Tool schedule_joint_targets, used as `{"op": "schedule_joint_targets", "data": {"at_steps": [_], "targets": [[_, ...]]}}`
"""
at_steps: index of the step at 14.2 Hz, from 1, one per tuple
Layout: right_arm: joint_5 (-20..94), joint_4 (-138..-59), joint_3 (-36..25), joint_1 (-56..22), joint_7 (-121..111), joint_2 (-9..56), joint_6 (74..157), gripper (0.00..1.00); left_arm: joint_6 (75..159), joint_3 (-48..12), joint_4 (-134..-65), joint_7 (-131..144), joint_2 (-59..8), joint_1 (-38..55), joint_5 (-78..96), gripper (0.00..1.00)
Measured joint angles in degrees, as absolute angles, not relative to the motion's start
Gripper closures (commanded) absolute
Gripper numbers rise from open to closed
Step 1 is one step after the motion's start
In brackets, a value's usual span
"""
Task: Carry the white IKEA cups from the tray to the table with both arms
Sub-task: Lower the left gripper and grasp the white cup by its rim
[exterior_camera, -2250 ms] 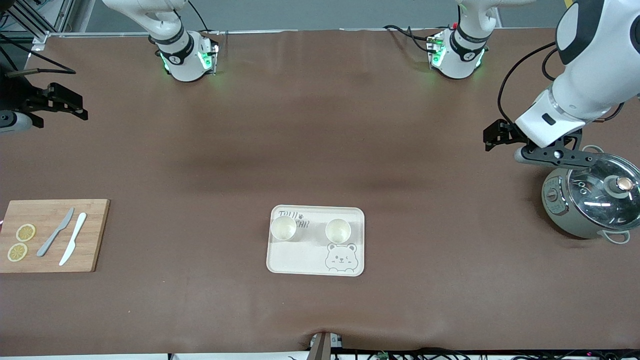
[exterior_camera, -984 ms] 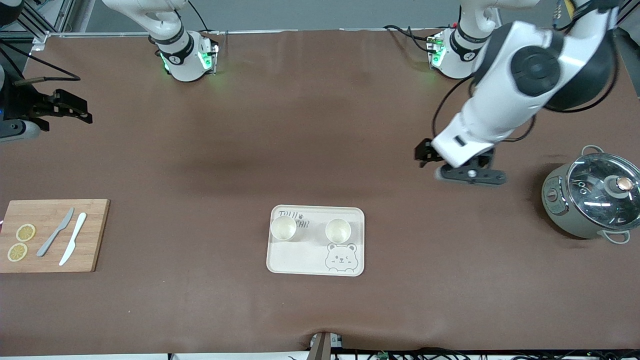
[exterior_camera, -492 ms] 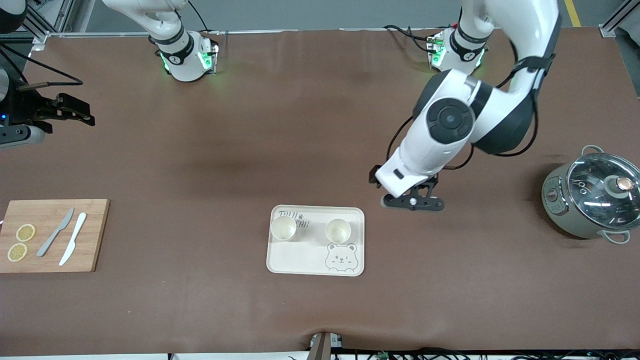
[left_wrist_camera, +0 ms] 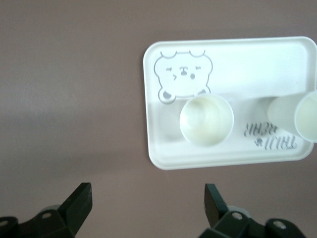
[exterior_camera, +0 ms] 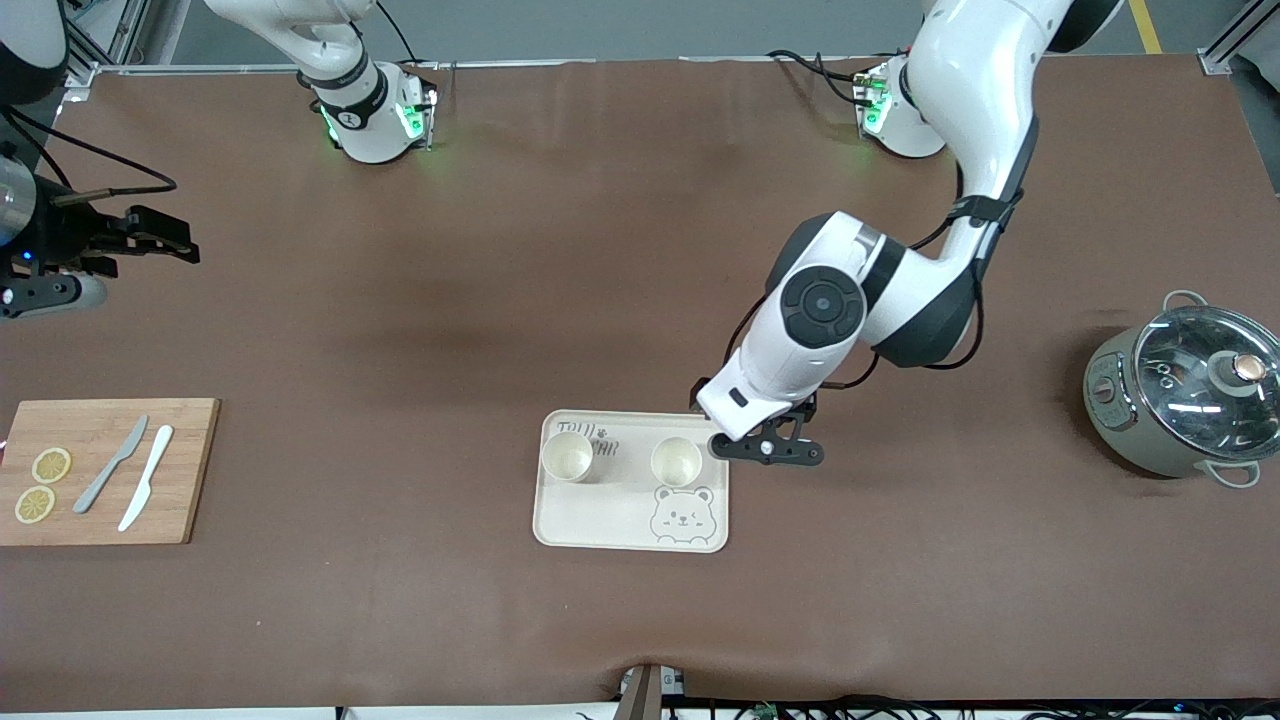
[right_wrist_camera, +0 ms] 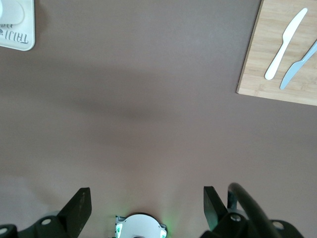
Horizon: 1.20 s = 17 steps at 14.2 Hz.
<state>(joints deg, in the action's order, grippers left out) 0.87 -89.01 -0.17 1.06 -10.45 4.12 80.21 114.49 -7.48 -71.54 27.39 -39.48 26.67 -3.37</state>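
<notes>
Two white IKEA cups stand upright and empty on a cream tray [exterior_camera: 600,525] with a bear drawing. One cup [exterior_camera: 567,456] is toward the right arm's end, the other cup [exterior_camera: 676,461] toward the left arm's end. My left gripper [exterior_camera: 765,450] hangs open over the tray's edge beside that second cup, holding nothing. In the left wrist view the nearer cup [left_wrist_camera: 206,120] and the tray [left_wrist_camera: 257,64] lie ahead of the open left gripper [left_wrist_camera: 147,201]. My right gripper [exterior_camera: 165,238] waits open over bare table at the right arm's end, also seen as the right gripper [right_wrist_camera: 146,198].
A wooden cutting board [exterior_camera: 190,470] with lemon slices and two knives lies at the right arm's end. A grey pot [exterior_camera: 1130,430] with a glass lid stands at the left arm's end. The right wrist view shows the board [right_wrist_camera: 257,59] and a tray corner [right_wrist_camera: 17,34].
The left arm has swung from above the pot across the table to the tray's edge. The right gripper has drifted slightly. The cups have not moved.
</notes>
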Motion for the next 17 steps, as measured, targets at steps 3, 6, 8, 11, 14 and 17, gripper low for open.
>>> {"op": "schedule_joint_targets", "data": {"at_steps": [3, 6, 8, 11, 14, 17], "targets": [[0.9, -88.9, -0.3, 1.4, -10.4, 5.7, 80.5, 0.00, 118.5, -2.6, -70.8, 27.7, -42.7, 32.3, -3.4, 0.00], [0.9, -88.2, -0.3, 2.6, -10.4, 7.6, 80.6, 0.00, 121.6, -2.0, -69.4, 28.0, -46.0, 32.8, -3.4, 0.00], [1.1, -88.1, -0.3, 3.6, -10.5, 8.9, 80.8, 0.00, 122.1, -1.7, -66.8, 28.0, -48.7, 32.7, -3.4, 0.00], [1.2, -88.0, 0.0, 3.9, -10.6, 10.3, 80.6, 0.00, 124.7, -0.8, -64.6, 28.0, -51.6, 32.7, -3.4, 0.00], [1.3, -88.0, 0.4, 3.7, -10.6, 10.8, 80.5, 0.00, 127.2, -0.6, -64.2, 28.0, -53.5, 32.7, -3.4, 0.00], [1.4, -88.3, 0.7, 2.5, -6.6, 11.2, 80.3, 0.00, 128.8, -0.6, -64.1, 28.0, -54.7, 32.7, -3.4, 0.00]]}}
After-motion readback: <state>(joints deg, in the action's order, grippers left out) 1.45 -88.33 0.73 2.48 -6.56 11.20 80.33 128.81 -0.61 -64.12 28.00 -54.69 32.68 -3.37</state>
